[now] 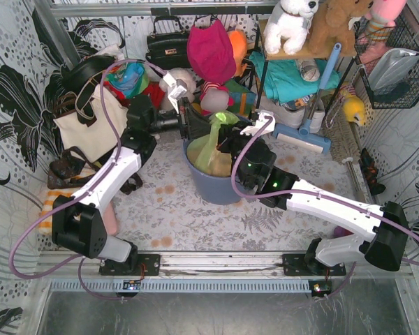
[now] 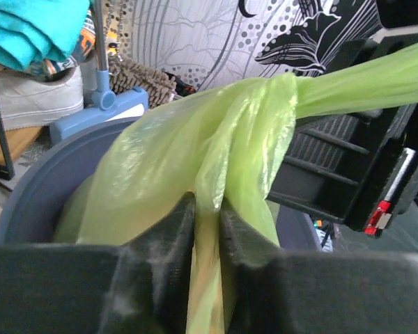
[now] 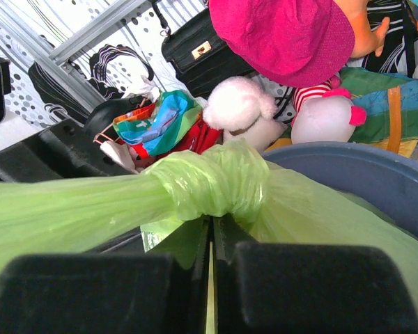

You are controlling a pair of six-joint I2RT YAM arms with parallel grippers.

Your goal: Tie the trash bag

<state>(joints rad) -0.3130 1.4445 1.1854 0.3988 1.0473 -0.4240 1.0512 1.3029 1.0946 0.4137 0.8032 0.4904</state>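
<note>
Looks nearly done: got a knot [image 3: 212, 181] in the trash bag [image 1: 211, 148] with left gripper [image 2: 207, 212] and right gripper [image 3: 211, 233] each clamped on its film. Just needs snugging, probably.

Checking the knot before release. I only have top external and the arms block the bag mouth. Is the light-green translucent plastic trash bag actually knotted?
Observer: Yes. The right wrist view shows a wrapped knot in the light-green translucent plastic trash bag, over the round blue-grey plastic bin.
Operator: Right fingers gripping?
Observer: Right fingers are shut on the film directly under the knot.
Operator: Left?
Observer: Left fingers pinch a strand of film below the knot. A twisted tail stretches off up and to the right in that view.
</note>
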